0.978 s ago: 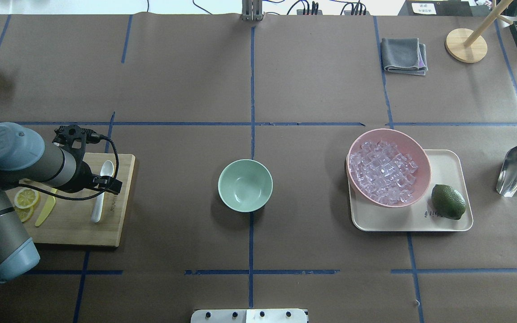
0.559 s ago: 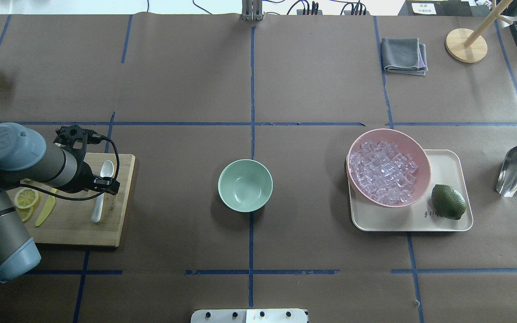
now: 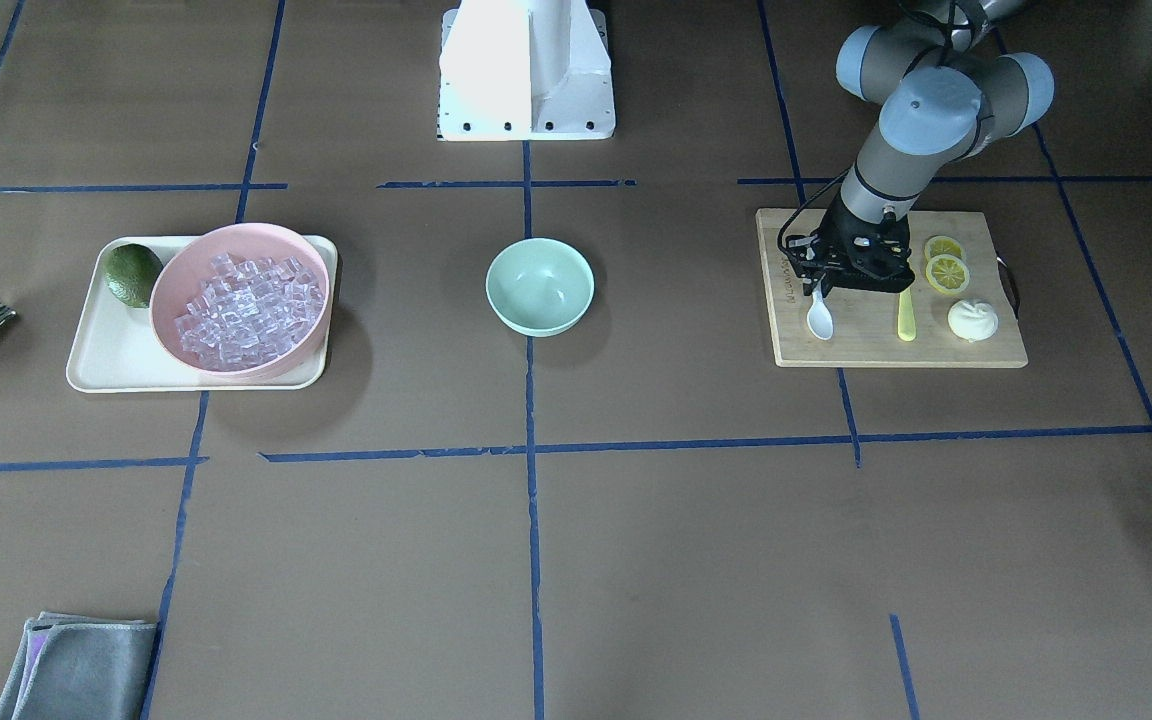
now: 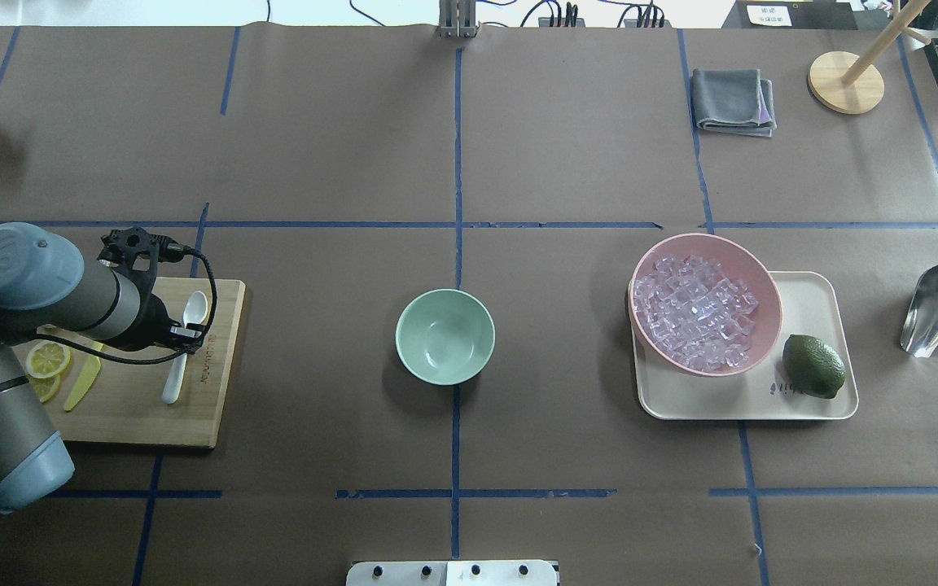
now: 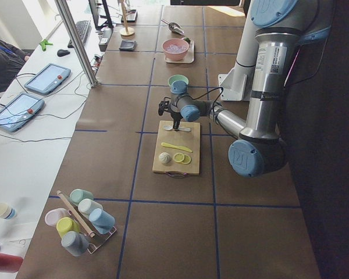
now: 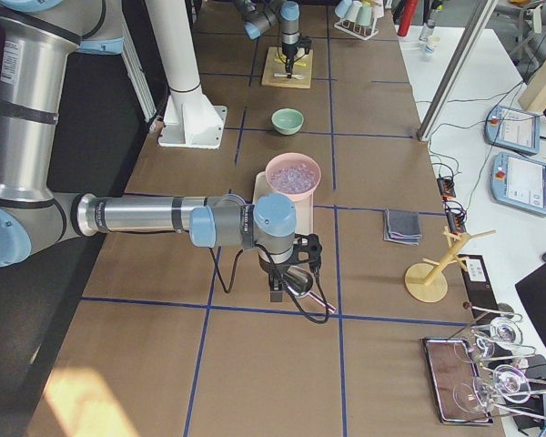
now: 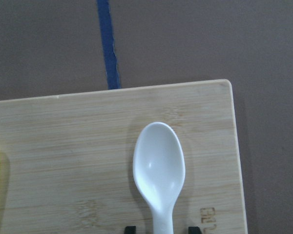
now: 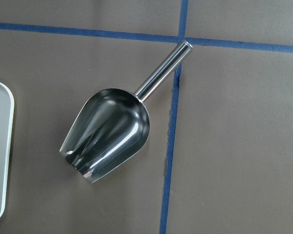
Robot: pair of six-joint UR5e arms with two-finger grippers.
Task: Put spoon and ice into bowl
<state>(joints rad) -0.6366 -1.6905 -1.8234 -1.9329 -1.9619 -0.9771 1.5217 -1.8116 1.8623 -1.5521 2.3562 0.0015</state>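
The left wrist view alone settles the left gripper (image 7: 162, 228). Its two black fingertips (image 7: 130, 228) stand apart on either side of the slim handle of the small white plastic spoon (image 7: 158, 168), with a gap each side, so it is closing but grasps nothing yet. The spoon lies hollow up on the pale bamboo cutting board (image 7: 63, 146).

The front-facing view shows a pale round lump (image 3: 973, 320) on the board, which the arm hides from overhead. The right gripper (image 6: 280, 284) appears only in the right-end view, above the shiny steel scoop (image 8: 110, 134); whether it is parted or closed cannot be told.

Against the frame a second back, the left gripper has partly closed, and the spoon lies in much the same spot.

There is one spoon and one small mint-green bowl (image 4: 444, 336), bare inside. One wider pink bowl (image 4: 734, 251) holds clear ice cubes (image 4: 697, 313), too many to count. It sits on one cream tray (image 4: 811, 293) with one dark green avocado (image 4: 813, 366). Two lemon slices (image 3: 947, 272) and one yellow-green plastic knife (image 3: 905, 315) lie on the board.
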